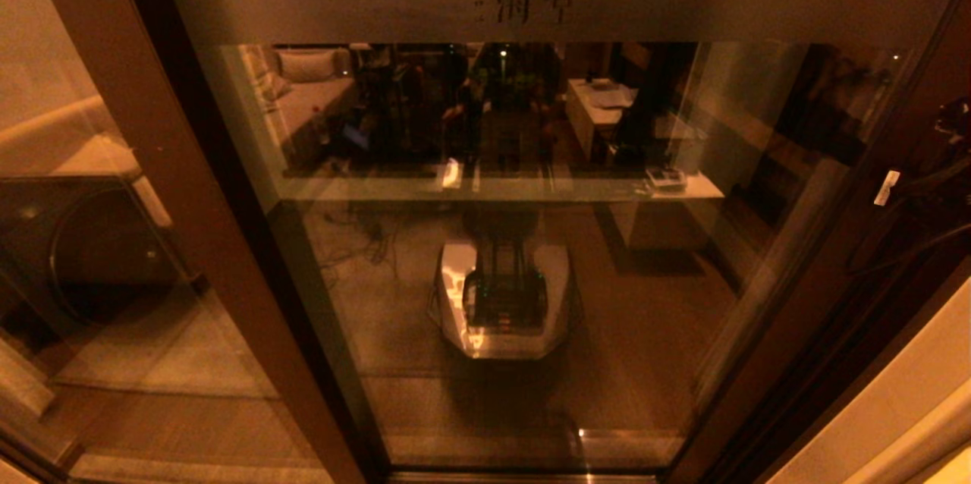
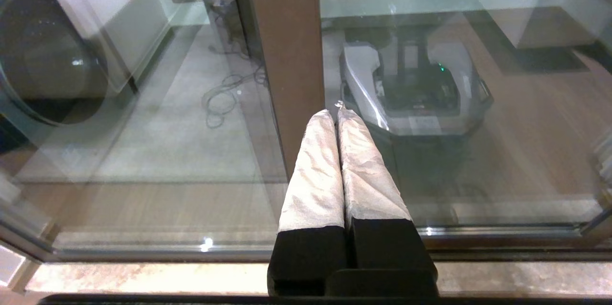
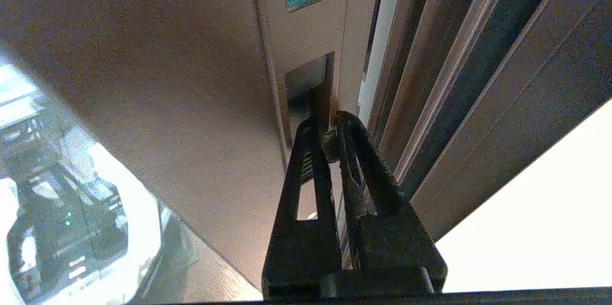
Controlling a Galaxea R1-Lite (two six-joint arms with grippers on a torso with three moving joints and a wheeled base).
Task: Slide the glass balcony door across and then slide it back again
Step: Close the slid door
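The glass balcony door (image 1: 531, 279) fills the head view; it has a dark brown frame and a frosted band (image 1: 531, 2) with faint characters near its top. In the right wrist view my right gripper (image 3: 326, 123) is shut, its black tips at the lower end of the slot handle (image 3: 308, 82) in the door's stile (image 3: 191, 80). My left gripper (image 2: 334, 113) is shut on nothing. Its white-wrapped fingers (image 2: 315, 171) point at the lighter brown post (image 2: 287, 32) low down, just short of the glass.
The unmoving glass panel with the lighter brown post (image 1: 174, 165) stands on the left, with a washing machine (image 1: 83, 249) behind it. The floor track (image 2: 143, 247) runs along the door's foot. My own base is reflected in the glass (image 1: 501, 294). Door jamb channels (image 3: 454, 80) lie right of the stile.
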